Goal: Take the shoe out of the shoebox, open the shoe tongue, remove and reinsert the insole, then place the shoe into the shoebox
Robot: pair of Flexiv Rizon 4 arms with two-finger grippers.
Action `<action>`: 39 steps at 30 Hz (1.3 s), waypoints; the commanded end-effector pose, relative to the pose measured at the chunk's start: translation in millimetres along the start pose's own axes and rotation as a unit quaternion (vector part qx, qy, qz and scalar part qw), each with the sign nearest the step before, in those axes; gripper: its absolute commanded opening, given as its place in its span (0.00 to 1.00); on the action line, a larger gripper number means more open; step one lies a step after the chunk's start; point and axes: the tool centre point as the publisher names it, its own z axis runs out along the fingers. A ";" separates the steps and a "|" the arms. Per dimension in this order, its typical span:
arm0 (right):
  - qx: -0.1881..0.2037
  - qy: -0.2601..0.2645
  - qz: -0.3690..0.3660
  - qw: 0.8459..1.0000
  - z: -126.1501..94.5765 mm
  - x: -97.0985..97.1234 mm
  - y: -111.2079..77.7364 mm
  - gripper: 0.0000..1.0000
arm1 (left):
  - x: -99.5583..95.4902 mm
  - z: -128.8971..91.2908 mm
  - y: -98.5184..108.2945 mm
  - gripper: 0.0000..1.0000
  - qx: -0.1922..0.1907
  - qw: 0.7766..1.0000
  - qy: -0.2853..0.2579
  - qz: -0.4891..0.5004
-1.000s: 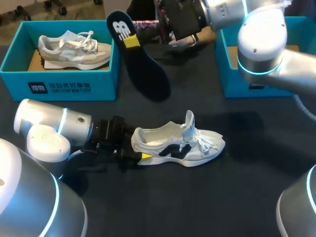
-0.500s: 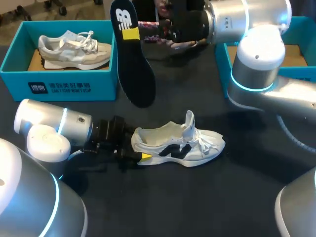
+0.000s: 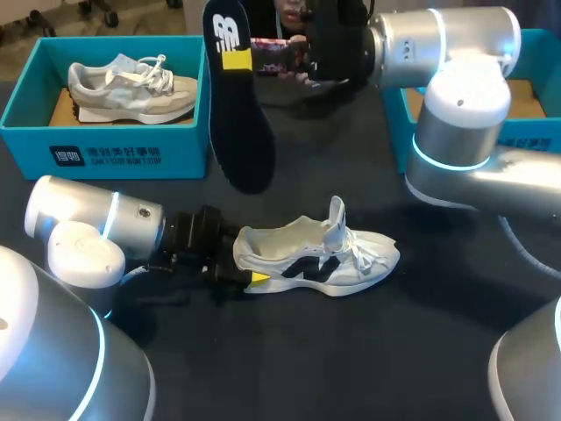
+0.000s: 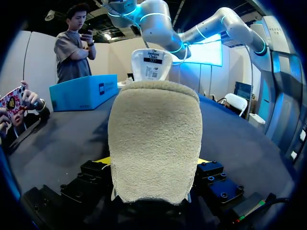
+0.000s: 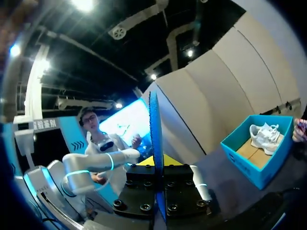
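Observation:
A white shoe with black side marks lies on its sole on the dark table, its tongue pulled upright. My left gripper holds its heel. In the left wrist view the fuzzy heel collar fills the gap between the yellow tips of my left gripper. The black insole hangs in the air behind the shoe, nearly upright. My right gripper is shut on its upper end. In the right wrist view the insole shows edge-on, clamped in my right gripper.
A teal shoebox at the back left holds a beige shoe, and both also show in the right wrist view as the box and the shoe. A second teal box stands at the back right, partly behind my right arm.
My right arm has lifted the insole and swung it back and more upright. My left gripper and the shoe have not moved.

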 end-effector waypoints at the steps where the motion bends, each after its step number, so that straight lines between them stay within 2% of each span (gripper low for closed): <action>1: -0.014 -0.030 0.039 0.999 -21.5 23.5 -5.6 0.00 | -0.2 1.9 2.5 0.00 -0.002 1.000 0.000 0.000; 2: -0.004 -0.036 0.046 0.998 -24.6 26.2 -6.3 0.00 | -0.2 1.9 2.5 0.00 -0.002 1.000 0.000 0.000; 10: -0.007 -0.071 0.065 0.995 -46.9 61.2 -2.5 0.00 | -0.2 1.9 2.5 0.00 -0.002 1.000 0.000 0.000; 20: 0.007 -0.096 0.086 0.992 -56.6 99.1 2.3 0.00 | -0.2 1.9 2.5 0.00 -0.002 1.000 0.000 0.000; 29: 0.006 -0.111 0.108 0.988 -51.7 127.9 -10.0 0.00 | -0.2 1.9 2.5 0.00 -0.002 1.000 0.000 0.000; 31: 0.002 -0.119 0.114 0.986 -49.1 137.2 -15.7 0.00 | -0.2 1.9 2.5 0.00 -0.002 1.000 0.000 0.000; 37: 0.002 -0.129 0.115 0.985 -45.2 149.2 -34.1 0.00 | -0.2 1.9 2.5 0.00 -0.002 1.000 0.000 0.000; 39: 0.036 -0.160 0.131 0.978 -43.4 149.2 -38.7 0.00 | -0.2 1.9 2.5 0.00 -0.002 1.000 0.000 0.000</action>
